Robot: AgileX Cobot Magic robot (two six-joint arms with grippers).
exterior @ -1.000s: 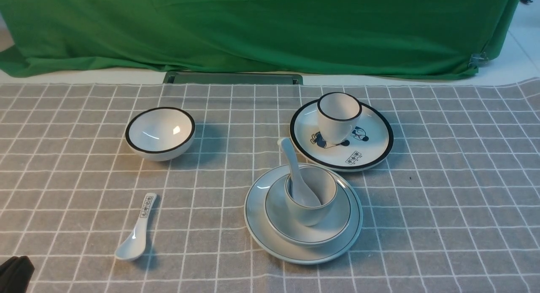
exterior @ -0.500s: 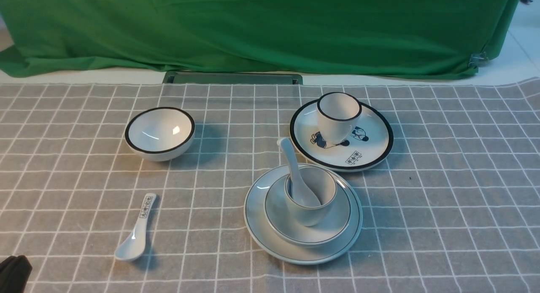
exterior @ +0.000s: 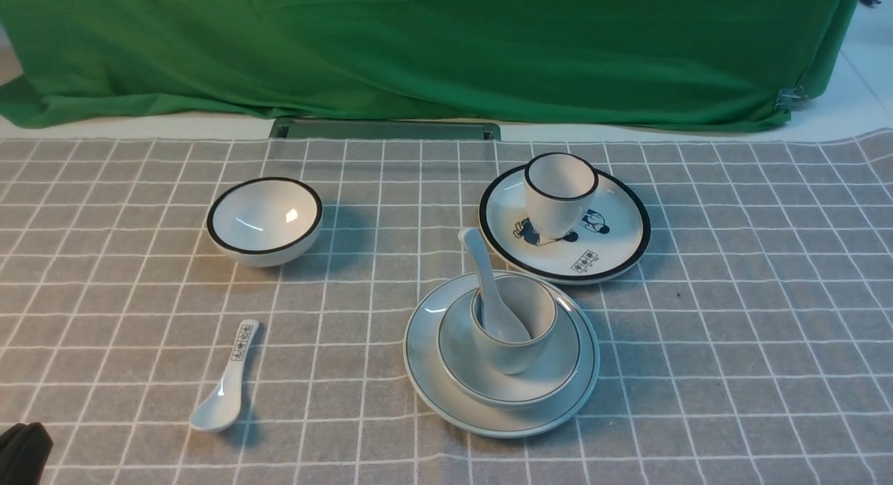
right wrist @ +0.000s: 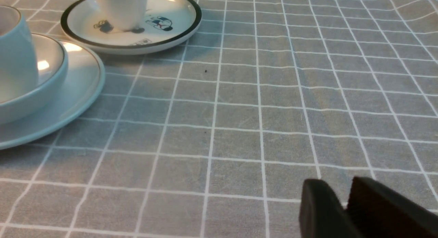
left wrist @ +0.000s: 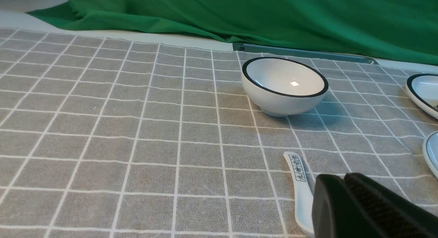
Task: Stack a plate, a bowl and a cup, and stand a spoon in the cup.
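The pale blue-white plate (exterior: 432, 394) lies at the table's near middle. The shallow bowl (exterior: 558, 373) sits on it, and the small cup (exterior: 513, 352) stands in the bowl. The plain white spoon (exterior: 481, 275) stands in the cup, its handle leaning to the far left. My left gripper (exterior: 24, 450) is shut and empty at the near left corner, far from the stack. My right gripper (right wrist: 337, 185) shows only in the right wrist view, part open and empty, low over the cloth to the right of the plate (right wrist: 78, 90), the bowl (right wrist: 41, 90) and the cup (right wrist: 15, 49).
A white spoon with black characters (exterior: 223, 394) lies near my left gripper (left wrist: 342, 178) and shows in the left wrist view (left wrist: 301, 183). A black-rimmed bowl (exterior: 265, 220) stands at the far left. A black-rimmed cup (exterior: 558, 192) stands on a cartoon plate (exterior: 607, 251) behind the stack.
My left gripper has stayed still at the near left corner. My right gripper has opened a little; nothing else has moved.
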